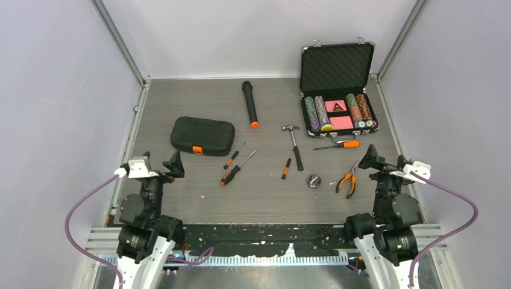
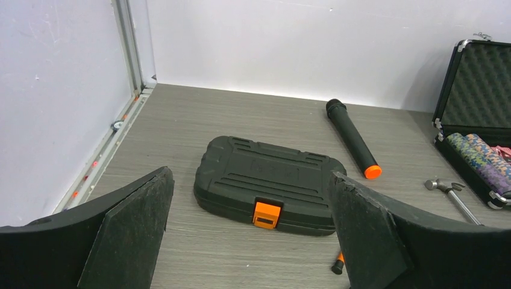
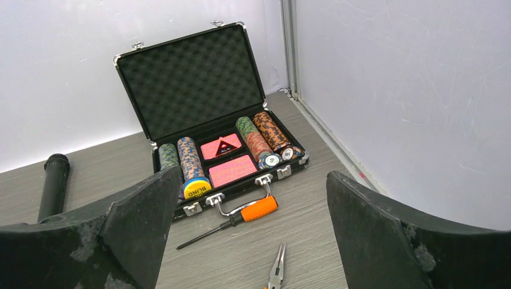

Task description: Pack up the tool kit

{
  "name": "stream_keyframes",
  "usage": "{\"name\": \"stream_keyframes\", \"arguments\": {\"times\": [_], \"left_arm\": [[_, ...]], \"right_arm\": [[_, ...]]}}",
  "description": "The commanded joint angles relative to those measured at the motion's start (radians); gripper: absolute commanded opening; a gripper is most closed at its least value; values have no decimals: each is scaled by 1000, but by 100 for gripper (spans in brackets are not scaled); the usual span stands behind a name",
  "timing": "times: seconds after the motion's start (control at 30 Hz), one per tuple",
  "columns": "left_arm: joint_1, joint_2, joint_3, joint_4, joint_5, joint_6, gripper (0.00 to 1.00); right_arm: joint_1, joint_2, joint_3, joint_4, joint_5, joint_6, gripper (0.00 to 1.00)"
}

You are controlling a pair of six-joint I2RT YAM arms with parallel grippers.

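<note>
Left claw (image 1: 163, 162) hangs wide open and empty over the near left corner of the table (image 1: 265, 198), its fingers (image 2: 129, 229) framing the tool case (image 1: 202, 135) just ahead. Right claw (image 1: 381, 161) is spread just as wide with nothing in it, over the near right side, facing the chip case (image 1: 337, 90).

The tool case lies flat and shut on the left half of the table, its orange latch (image 1: 197, 149) toward the arms. The tools lie loose to its right, all apart from it. A thin screwdriver (image 1: 234, 156) and a thicker screwdriver (image 1: 237, 168) lie slanted side by side near the case. The hammer (image 1: 294, 146) lies at mid-table, head away from the arms, with a short screwdriver (image 1: 286, 168) just beside its handle. A long screwdriver (image 1: 337, 145) lies crosswise right in front of the chip case. The pliers (image 1: 347, 180) lie near the right claw, nose toward the back. Between them and the short screwdriver sits a small round thing (image 1: 313, 180), perhaps a tape measure; it is too small to tell.

A mic (image 1: 250, 103) lies behind the tools, orange end toward the arms. The chip case stands open at the back right, lid upright.
</note>
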Motion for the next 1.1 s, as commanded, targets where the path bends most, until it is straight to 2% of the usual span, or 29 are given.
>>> {"name": "stream_keyframes", "arguments": {"times": [0.0, 0.27, 0.5, 0.73, 1.07], "left_arm": [[5, -135, 3, 23, 15, 14, 100], [4, -81, 9, 18, 38, 15, 99], [5, 72, 59, 3, 67, -14, 100], [6, 405, 252, -34, 158, 14, 100], [34, 1036, 577, 3, 282, -19, 100]], "right_arm": [[-3, -123, 20, 22, 0, 4, 95], [-3, -132, 16, 21, -3, 9, 95], [2, -161, 5, 22, -10, 16, 95], [22, -185, -1, 23, -16, 15, 95], [63, -186, -4, 19, -33, 7, 95]]}}
